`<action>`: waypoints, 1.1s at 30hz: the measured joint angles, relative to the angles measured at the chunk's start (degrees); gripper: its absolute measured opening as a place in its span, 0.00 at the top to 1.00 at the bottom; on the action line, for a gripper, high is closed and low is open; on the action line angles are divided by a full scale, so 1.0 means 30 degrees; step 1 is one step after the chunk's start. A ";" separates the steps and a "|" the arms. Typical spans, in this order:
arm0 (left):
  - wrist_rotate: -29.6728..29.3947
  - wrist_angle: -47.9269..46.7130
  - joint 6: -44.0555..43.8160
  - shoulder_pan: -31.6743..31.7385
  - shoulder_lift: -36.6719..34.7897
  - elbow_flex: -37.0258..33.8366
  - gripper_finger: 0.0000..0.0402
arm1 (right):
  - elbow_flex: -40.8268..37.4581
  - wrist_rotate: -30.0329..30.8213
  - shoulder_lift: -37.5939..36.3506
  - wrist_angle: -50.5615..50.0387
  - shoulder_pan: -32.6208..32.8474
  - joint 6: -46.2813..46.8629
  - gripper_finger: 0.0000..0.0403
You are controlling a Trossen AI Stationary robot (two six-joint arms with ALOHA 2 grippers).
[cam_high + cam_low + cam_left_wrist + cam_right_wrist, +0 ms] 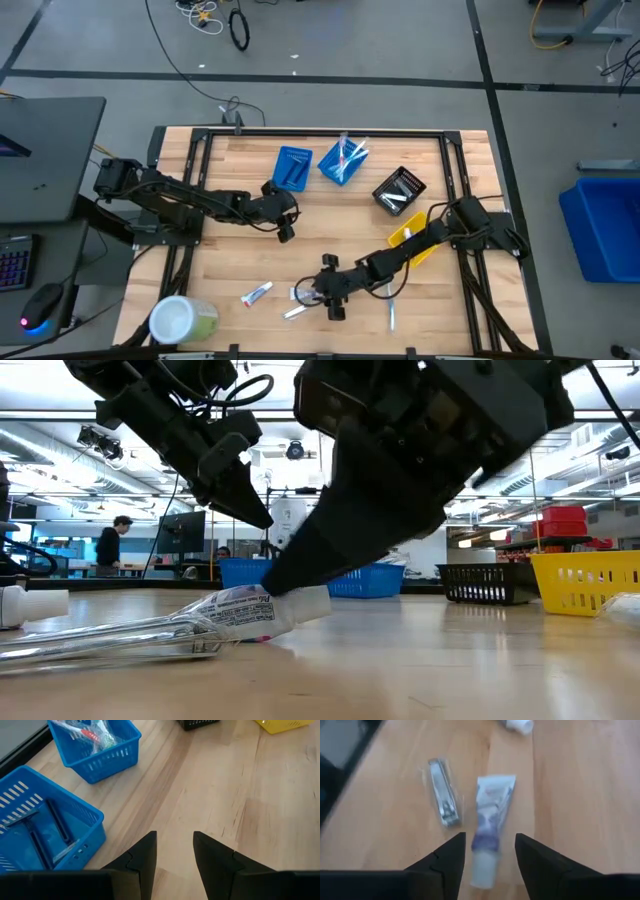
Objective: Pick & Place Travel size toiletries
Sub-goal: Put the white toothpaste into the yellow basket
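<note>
My right gripper is open, low over the table's near middle. Its fingers stand on either side of the cap end of a small white tube with purple print, which lies flat on the wood; a gap shows on each side. A metal clipper in clear wrap lies beside the tube. Another white tube with a white cap lies farther left. My left gripper is open and holds nothing, above the table near the blue bin with dark razors.
A second blue bin holds toothbrushes. A black bin and a yellow bin stand to the right. A round white-and-green container sits at the near left corner. A wrapped toothbrush lies near the front edge.
</note>
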 joint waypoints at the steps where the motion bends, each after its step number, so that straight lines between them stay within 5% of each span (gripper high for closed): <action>1: 0.0007 -0.0007 0.0013 0.0000 0.0000 0.0000 0.66 | 0.0232 -0.0014 0.0000 -0.0694 -0.0011 -0.0348 0.56; 10: -0.0001 0.0001 0.0021 0.0000 0.0000 0.0000 0.66 | 0.0898 -0.0437 0.0000 -0.2609 -0.0146 -0.2369 0.58; 19: 0.0006 0.0022 0.0568 0.0000 -0.0007 0.0000 0.66 | 0.0960 -0.2055 0.0568 -0.2158 -0.0237 -0.3856 0.77; 26: 0.0050 -0.0072 0.0603 0.0000 -0.0007 0.0000 0.66 | 0.0971 -0.1807 0.0532 -0.2320 -0.0248 -0.3731 0.80; 33: 0.0078 -0.0078 0.0417 0.0000 -0.0007 0.0000 0.66 | 0.0978 0.0102 -0.2187 -0.7269 -0.0262 -0.1753 0.80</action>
